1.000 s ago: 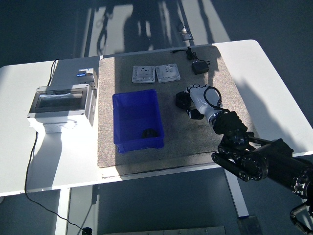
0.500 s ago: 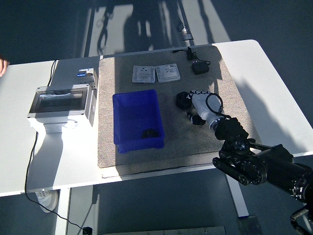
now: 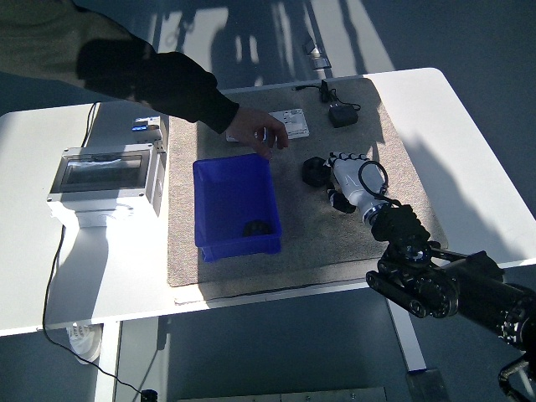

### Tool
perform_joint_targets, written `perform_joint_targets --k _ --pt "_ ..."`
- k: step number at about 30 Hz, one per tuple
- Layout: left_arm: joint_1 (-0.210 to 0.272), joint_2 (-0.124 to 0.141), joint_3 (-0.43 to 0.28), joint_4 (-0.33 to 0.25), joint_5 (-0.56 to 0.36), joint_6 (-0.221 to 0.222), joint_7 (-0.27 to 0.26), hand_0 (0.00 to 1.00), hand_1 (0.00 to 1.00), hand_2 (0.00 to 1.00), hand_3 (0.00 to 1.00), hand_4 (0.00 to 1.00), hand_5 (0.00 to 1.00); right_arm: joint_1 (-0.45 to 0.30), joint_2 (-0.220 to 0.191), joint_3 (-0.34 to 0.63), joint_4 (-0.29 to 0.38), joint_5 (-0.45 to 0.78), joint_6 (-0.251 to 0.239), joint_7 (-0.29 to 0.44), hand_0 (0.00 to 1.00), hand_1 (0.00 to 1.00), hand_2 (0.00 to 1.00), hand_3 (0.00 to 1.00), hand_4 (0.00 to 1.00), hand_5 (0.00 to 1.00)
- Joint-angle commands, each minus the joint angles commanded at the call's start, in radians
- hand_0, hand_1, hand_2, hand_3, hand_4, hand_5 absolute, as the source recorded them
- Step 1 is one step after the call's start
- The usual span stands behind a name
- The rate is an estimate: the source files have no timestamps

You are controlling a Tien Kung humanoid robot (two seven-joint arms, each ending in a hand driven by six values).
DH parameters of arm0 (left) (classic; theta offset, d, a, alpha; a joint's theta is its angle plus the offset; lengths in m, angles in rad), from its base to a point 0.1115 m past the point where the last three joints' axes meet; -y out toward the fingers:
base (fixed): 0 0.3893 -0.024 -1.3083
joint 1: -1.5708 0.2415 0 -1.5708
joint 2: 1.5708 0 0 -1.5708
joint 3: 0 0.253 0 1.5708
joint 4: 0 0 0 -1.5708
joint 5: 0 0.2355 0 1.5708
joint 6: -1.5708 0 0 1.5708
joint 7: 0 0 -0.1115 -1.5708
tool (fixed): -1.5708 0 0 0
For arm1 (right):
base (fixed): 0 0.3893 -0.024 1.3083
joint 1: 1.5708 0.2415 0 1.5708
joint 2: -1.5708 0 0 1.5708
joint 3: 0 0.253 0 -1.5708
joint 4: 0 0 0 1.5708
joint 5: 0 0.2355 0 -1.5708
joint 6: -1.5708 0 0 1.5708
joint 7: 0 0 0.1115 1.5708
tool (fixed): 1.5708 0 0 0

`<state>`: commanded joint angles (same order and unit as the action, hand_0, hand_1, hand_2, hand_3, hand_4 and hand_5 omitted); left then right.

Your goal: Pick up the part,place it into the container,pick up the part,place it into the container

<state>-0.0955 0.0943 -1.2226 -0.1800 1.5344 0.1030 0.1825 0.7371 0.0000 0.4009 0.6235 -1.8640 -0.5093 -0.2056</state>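
A black part [image 3: 314, 171] lies on the mat just right of the blue container [image 3: 211, 209]. Another dark part [image 3: 255, 226] rests inside the container near its front wall. My right hand [image 3: 338, 174], white with a black forearm, comes in from the lower right. Its fingers [image 3: 342, 158] are stretched loosely beside the black part and hold nothing; I cannot tell whether they touch it. A person's dark-sleeved arm reaches in from the top left. The person's hand [image 3: 260, 134] hovers over the white plates, just beyond the container's far rim.
A white switch plate [image 3: 294, 124] shows beside the person's hand; its neighbour is covered. A black adapter [image 3: 342, 115] with cable sits at the mat's far edge. A grey electrical box [image 3: 105, 174] stands left of the brown mat [image 3: 310, 234].
A person's arm has come in from the top left and now hangs over the plates. My right hand has drawn back slightly toward the lower right; the black part stayed on the mat.
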Motion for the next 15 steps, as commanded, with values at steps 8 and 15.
perform_joint_targets --k 8,15 --pt "0.001 0.001 0.0 0.0 0.0 0.003 -0.003 0.607 0.289 0.482 0.615 0.652 0.835 -0.006 0.0 -0.011 -0.005 0.015 0.007 -0.009 0.856 0.853 0.848 0.425 0.462 0.087" --pt "0.001 0.001 0.001 0.0 -0.002 0.006 -0.006 0.607 0.289 0.481 0.614 0.651 0.834 -0.009 0.0 -0.017 -0.002 0.014 0.018 -0.02 0.858 0.855 0.864 0.448 0.566 0.041"
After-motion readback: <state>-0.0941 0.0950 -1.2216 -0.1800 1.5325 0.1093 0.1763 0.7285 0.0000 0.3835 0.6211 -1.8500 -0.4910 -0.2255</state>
